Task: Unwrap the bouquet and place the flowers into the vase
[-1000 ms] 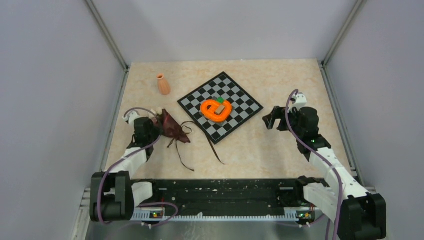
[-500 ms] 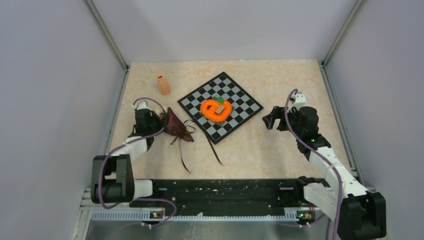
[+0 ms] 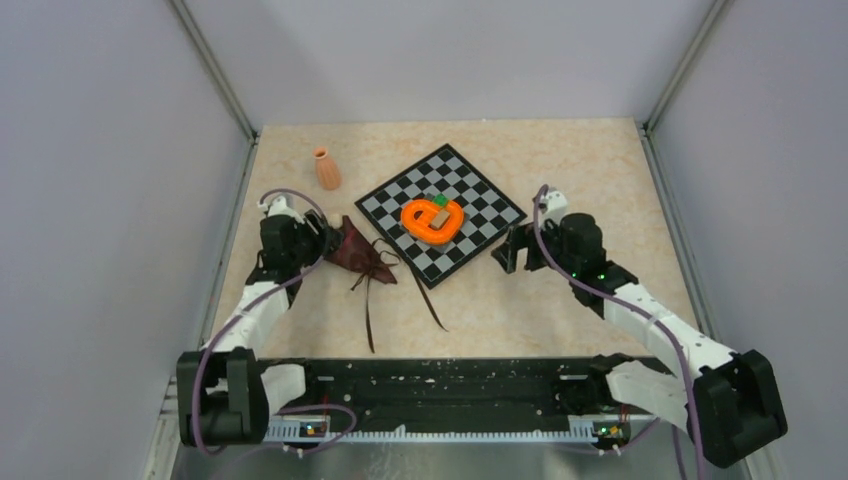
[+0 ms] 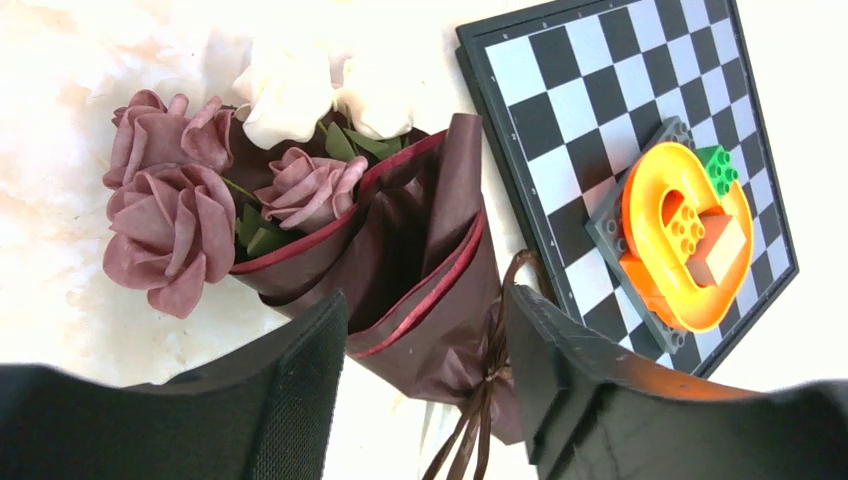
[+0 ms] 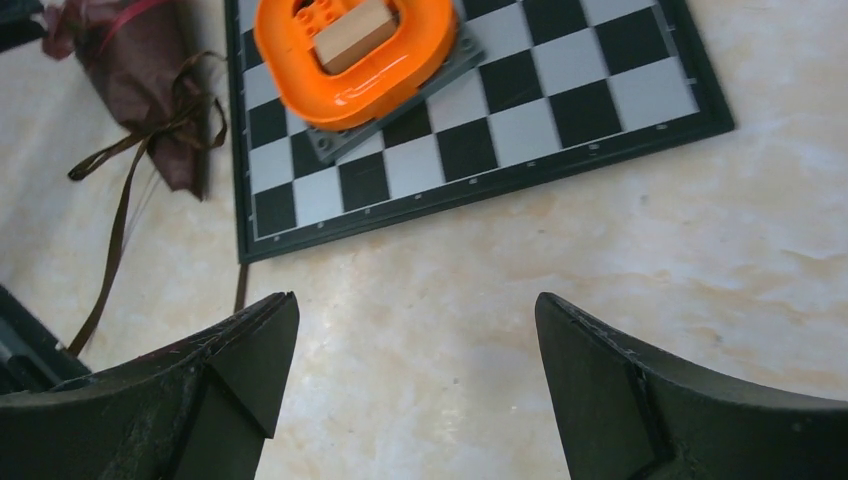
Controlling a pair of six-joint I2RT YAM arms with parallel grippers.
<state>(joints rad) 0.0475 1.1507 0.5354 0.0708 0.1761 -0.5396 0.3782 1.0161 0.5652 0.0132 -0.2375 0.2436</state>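
The bouquet lies on the table left of the chessboard. It is a maroon cloth cone tied with a thin dark ribbon. The flowers, mauve and cream roses, show at its mouth. My left gripper is open and above the cone's wide flower end; table shows between the left finger and the cloth. The vase, small and terracotta-orange, stands upright farther back. My right gripper is wide open over bare table just off the board's near edge, holding nothing.
A chessboard lies mid-table, turned like a diamond, with an orange heart-shaped object on it. Ribbon tails trail from the bouquet toward the near edge. Enclosure walls stand close on both sides.
My left gripper went from shut to open and shifted farther back, and the bouquet slid a little toward the board. My right arm swung left toward the board's near corner.
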